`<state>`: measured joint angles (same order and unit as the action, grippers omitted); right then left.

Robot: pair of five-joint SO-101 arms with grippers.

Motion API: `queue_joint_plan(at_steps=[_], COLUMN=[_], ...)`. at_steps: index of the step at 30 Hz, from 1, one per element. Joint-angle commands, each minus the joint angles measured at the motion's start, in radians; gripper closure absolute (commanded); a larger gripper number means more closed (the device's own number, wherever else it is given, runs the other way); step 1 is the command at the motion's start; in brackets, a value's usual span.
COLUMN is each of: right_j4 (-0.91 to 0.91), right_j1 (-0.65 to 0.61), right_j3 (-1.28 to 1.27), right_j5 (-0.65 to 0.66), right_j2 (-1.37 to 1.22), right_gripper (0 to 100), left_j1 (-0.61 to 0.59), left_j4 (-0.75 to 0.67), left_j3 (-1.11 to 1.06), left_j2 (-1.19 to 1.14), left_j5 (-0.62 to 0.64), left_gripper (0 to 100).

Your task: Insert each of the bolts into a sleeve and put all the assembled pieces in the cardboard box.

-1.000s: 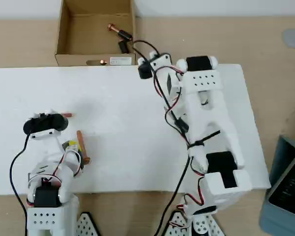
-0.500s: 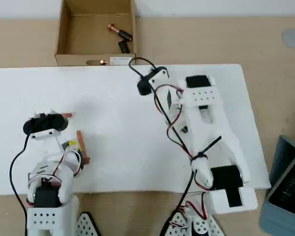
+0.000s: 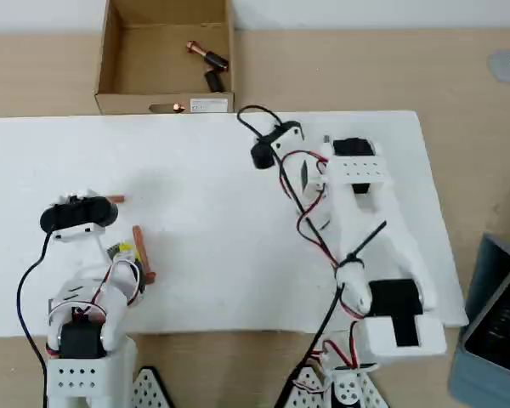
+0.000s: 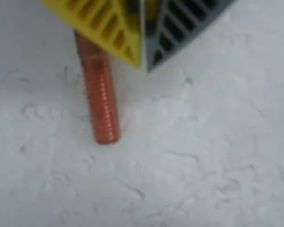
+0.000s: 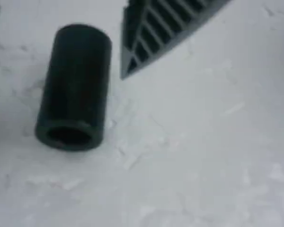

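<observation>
A dimpled white foam sheet covers the wooden table. The cardboard box stands beyond it, well apart from both grippers, with two bolt-and-sleeve pieces inside.

The left gripper has its yellow and grey fingers pressed tip to tip. A copper bolt lies just beside the yellow one, its head hidden behind it.

The right gripper is spread wide, with a black sleeve lying between its fingers. The far finger is cut off at the edge.

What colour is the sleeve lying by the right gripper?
Black; the sleeve shows best in the right wrist view.
</observation>
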<state>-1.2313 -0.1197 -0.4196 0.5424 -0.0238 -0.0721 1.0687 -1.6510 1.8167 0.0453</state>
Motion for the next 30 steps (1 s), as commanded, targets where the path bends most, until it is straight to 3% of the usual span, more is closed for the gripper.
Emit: queue_joint_plan(at_steps=[1, 11, 19, 30], right_j4=[0.02, 0.057, 0.075, -0.074], right_j1=[0.019, 0.018, 0.013, 0.012], right_j3=[0.002, 0.005, 0.015, 0.209], right_j5=[0.026, 0.048, 0.069, 0.012], right_j2=[-0.019, -0.131, -0.202, -0.179], right_gripper=[79.6, 80.2, 94.4, 98.8], left_j1=[-0.009, -0.009, -0.009, -0.008], left_j4=[-0.015, -0.015, -0.015, -0.015], left_j3=[0.005, 0.005, 0.005, 0.005], left_j2=[0.007, 0.007, 0.007, 0.007], left_j5=[-0.003, -0.003, -0.003, -0.006], left_gripper=[100, 100, 100, 100])
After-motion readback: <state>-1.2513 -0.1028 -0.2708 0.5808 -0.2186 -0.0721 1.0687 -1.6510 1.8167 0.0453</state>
